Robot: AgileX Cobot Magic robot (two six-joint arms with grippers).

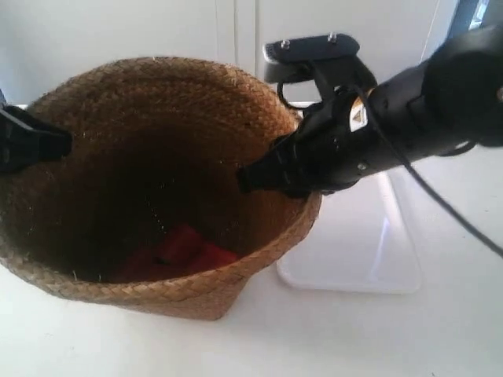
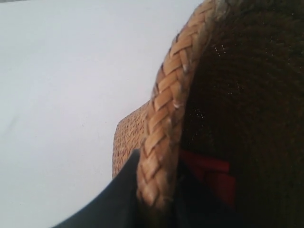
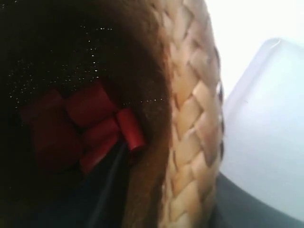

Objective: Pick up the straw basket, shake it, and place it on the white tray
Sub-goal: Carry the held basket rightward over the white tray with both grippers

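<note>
The brown woven straw basket (image 1: 157, 181) fills the middle of the exterior view, tipped toward the camera, with red pieces (image 1: 185, 250) on its dark bottom. The arm at the exterior view's left clamps the rim at its left side (image 1: 67, 141). The arm at the exterior view's right grips the opposite rim (image 1: 271, 169). My left gripper (image 2: 156, 190) is shut on the braided rim (image 2: 166, 123), one finger outside, one inside. Likewise, my right gripper (image 3: 166, 199) pinches the rim (image 3: 190, 118). The white tray (image 1: 361, 243) lies beyond the basket at the right, partly hidden by the arm.
The white tabletop (image 1: 377, 338) runs around the basket and tray. A pale wall or cabinet front (image 1: 118, 31) stands behind. In the right wrist view the tray (image 3: 266, 123) shows close beside the basket's outer wall.
</note>
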